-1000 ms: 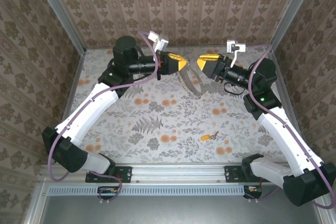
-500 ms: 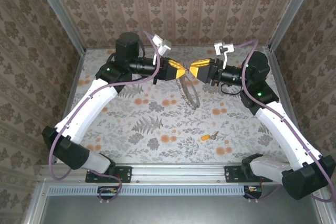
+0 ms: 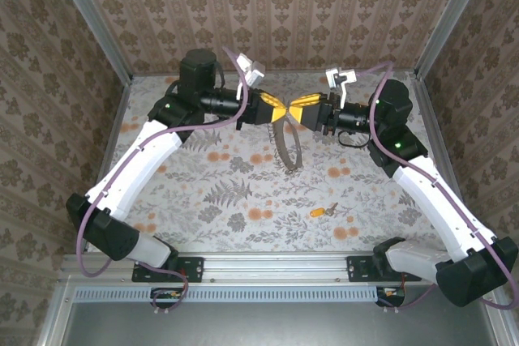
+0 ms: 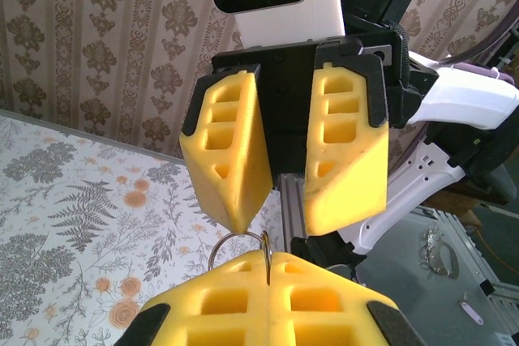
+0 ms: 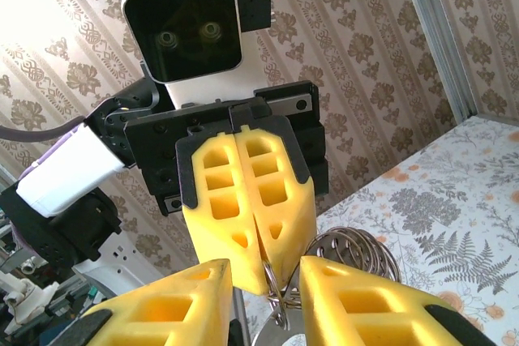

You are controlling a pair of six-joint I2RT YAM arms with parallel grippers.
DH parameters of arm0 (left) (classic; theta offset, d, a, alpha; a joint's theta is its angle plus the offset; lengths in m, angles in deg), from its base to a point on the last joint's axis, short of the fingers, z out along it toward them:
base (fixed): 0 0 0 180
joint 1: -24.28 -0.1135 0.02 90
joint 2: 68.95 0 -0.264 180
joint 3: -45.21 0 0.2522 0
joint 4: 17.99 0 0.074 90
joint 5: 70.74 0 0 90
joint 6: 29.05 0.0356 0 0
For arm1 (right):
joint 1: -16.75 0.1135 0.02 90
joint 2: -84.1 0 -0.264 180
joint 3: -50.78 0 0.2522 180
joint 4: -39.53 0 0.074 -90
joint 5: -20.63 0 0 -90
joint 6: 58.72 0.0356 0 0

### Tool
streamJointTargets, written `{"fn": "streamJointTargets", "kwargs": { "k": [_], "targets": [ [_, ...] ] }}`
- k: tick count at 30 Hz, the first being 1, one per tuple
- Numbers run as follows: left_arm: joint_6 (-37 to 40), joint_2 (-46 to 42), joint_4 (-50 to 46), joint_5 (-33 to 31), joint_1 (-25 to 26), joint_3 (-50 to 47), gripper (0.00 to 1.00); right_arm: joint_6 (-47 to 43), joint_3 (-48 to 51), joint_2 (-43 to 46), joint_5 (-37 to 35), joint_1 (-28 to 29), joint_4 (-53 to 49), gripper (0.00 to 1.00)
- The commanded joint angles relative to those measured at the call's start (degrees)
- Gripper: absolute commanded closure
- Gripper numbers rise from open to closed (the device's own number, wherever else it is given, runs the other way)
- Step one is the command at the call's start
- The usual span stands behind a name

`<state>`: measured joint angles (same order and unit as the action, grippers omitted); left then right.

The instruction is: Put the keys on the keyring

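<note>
I am pinching the keyring point(image 3: 285, 145) in my left pincer point(image 3: 276, 110), loop dangling beneath; my right pincer point(image 3: 298, 108) is hovering spread, tip to tip. With the key point(image 3: 321, 211) lying on the counter point(image 3: 203, 200) well apart, a misaligned closing risks knocking the ring loose.

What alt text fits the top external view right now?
The left gripper, shut on a keyring that hangs below it, meets the right gripper, jaws apart, tip to tip above the far middle of a floral table. A small orange-headed key lies on the table nearer the front right.
</note>
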<state>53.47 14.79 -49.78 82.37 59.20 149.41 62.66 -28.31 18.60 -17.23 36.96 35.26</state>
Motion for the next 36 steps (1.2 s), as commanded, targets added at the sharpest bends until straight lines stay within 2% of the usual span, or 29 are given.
{"fn": "streamJointTargets", "kwargs": {
  "k": [1, 8, 20, 22, 25, 27, 28, 29, 32, 36],
  "targets": [
    [1.6, -0.2, 0.4, 1.9, -0.5, 2.5, 1.00, -0.9, 0.0, 0.2, 1.1, 0.4, -0.5, 0.72],
    [1.6, 0.2, 0.3, 2.0, -0.6, 2.7, 1.00, -1.1, 0.1, 0.3, 3.0, 1.0, -0.2, 0.83],
    [1.6, 0.9, 0.1, 2.5, -0.9, 3.0, 1.00, -2.2, -0.1, 0.1, 3.6, 1.9, -1.1, 0.83],
    [1.6, 1.0, 0.1, 2.8, -0.9, 3.0, 1.00, -2.2, -0.3, 0.0, 3.4, 2.0, -1.1, 0.87],
    [1.3, 1.2, 0.4, 2.9, -0.9, 3.1, 1.00, -2.2, -0.6, -0.5, 2.8, 2.0, -0.8, 1.00],
    [0.8, 1.2, 0.7, 1.7, -0.9, 3.1, 1.00, -2.6, -0.6, -0.6, 1.4, 2.0, -1.0, 1.00],
    [0.6, 0.9, 0.7, 0.4, -1.0, 3.0, 0.97, -2.7, -0.4, -0.4, 0.4, 2.0, -0.7, 1.00],
    [0.2, 0.5, 1.3, -1.2, -1.2, 2.4, 0.85, -2.8, -0.2, -0.3, -0.6, 2.0, -0.2, 1.00],
    [-4.6, -2.2, 7.4, -5.2, -3.1, -1.6, 0.61, -2.6, 0.5, 0.1, -3.0, 1.8, 1.6, 1.00],
    [-12.5, -6.6, 17.8, -9.1, -5.5, -8.2, 0.48, -0.4, 2.3, 0.8, -4.8, 1.4, 7.5, 1.00]
  ]
}}
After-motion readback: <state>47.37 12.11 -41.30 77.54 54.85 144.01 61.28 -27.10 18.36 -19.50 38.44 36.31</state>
